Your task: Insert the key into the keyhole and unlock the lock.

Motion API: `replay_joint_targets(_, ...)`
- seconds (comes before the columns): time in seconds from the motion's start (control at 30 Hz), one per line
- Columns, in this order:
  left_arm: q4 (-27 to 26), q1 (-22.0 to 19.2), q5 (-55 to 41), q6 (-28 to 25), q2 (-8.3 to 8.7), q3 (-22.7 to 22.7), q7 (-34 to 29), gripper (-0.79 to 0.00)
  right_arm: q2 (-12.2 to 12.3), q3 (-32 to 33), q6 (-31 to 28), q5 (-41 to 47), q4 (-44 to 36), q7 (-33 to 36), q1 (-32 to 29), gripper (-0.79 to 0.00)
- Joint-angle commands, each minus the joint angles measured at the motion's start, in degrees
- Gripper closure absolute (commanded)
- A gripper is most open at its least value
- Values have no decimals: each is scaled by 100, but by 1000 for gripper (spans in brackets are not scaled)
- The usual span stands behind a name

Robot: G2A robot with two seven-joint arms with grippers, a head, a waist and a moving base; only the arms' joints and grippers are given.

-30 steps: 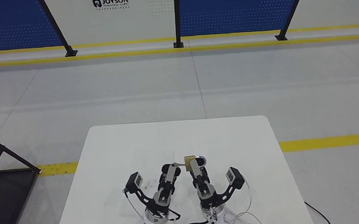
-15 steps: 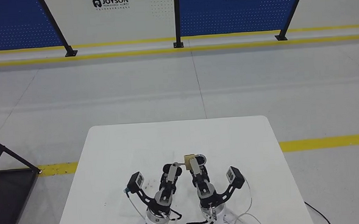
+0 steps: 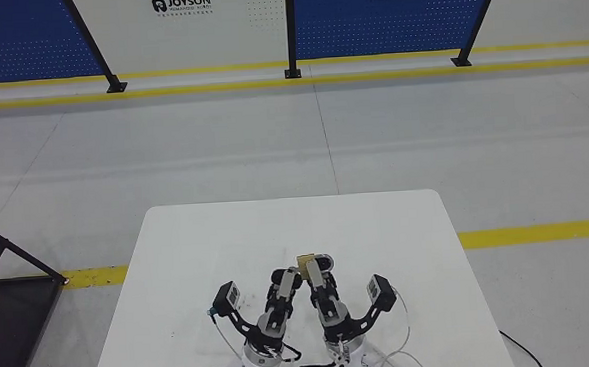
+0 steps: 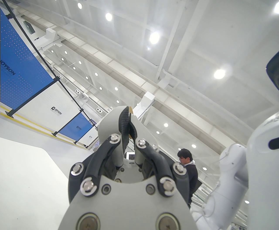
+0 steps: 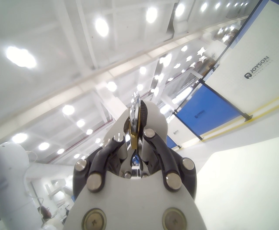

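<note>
My right gripper (image 5: 136,110) is shut on a brass padlock (image 5: 133,133), whose silver shackle (image 5: 135,102) sticks out past the fingertips. From above, the padlock (image 3: 307,260) is held over the white table (image 3: 398,238) near its front middle. My left gripper (image 4: 128,114) is shut on a thin silvery piece, apparently the key; most of it is hidden between the pads. In the top view the left gripper (image 3: 284,278) sits just left of the padlock and the right gripper (image 3: 319,273) just right of it, both pointing upward.
The table's far half and both sides are bare white surface. A black rack (image 3: 10,289) stands off the table's left edge. Blue and white barrier panels (image 3: 386,13) line the floor far behind.
The padlock and right gripper shifted slightly left, and the left gripper edged right. The two grippers stand closer together than a second ago.
</note>
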Motion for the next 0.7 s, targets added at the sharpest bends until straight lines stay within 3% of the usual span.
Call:
replay_joint_targets(0.0, 3, 2, 13, 2, -5, -10, -7, 0, -8, 6, 4, -13, 6, -7, -1, 0)
replay_joint_targets(0.03, -3, 5, 17, 6, -9, -13, -8, 0, -11, 12, -2, -21, 4, -10, 3, 0)
replay_joint_targets(0.17, -11, 17, 14, 17, -17, -36, -39, -680, -19, 51, -48, -7, 10, -8, 1, 0)
replay_joint_targets(0.23, -15, 22, 8, 20, -19, -54, -55, -757, -22, 72, -62, 2, 2, -3, -6, 0)
replay_joint_targets(0.27, -18, 25, 5, 17, -20, -63, -63, -785, -22, 84, -69, 3, -1, 4, -11, 0)
replay_joint_targets(0.5, 0, 80, 37, -94, 0, -245, -76, -770, -6, 205, -181, 44, -26, 180, -41, 0)
replay_joint_targets(0.6, -68, 141, 108, -114, 55, -343, -135, -727, 52, 319, -315, 29, -28, 640, -41, 0)
replay_joint_targets(0.67, -115, 179, 134, -114, 126, -434, -192, -640, 111, 440, -482, 120, -72, 1007, -73, 0)
